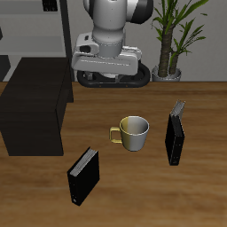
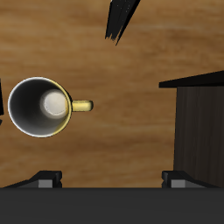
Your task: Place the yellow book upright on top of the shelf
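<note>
Approach step: gripper [image 1: 108, 78] hangs high, jaws apart and empty. Next: cross the mug [image 1: 133, 132] to the yellow book [image 1: 178, 110] (behind a black book [image 1: 175, 139]); shelf [image 1: 35, 105] waits.

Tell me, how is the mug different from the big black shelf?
The shelf is plain black, while the mug is pale with a yellow handle. The shelf is a boxy shape with a flat top, and the mug is round and open on top. The shelf is far bigger than the mug. Both stand upright on the wooden table.
</note>
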Tool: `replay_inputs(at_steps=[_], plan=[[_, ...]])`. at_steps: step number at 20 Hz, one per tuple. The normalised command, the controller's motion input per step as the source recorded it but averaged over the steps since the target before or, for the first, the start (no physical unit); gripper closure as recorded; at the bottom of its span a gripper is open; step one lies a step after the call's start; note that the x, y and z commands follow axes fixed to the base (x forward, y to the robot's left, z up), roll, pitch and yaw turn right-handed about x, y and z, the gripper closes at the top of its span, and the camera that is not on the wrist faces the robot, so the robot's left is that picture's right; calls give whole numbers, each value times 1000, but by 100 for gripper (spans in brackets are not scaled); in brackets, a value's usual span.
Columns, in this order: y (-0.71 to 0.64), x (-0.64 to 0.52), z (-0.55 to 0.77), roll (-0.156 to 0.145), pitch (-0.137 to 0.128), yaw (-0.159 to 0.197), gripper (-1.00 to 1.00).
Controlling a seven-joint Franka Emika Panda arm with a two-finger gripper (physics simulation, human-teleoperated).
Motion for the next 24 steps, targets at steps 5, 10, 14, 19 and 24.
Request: replay_inputs(at_steps=[5, 10, 14, 19, 24], plan=[[112, -30, -5, -8, -8, -8, -100], [628, -79, -253, 0, -5, 4, -100], [778, -198, -243, 35, -23, -53, -100], [755, -140, -217, 14, -7, -19, -100], [513, -75, -121, -4, -31, -11, -100]])
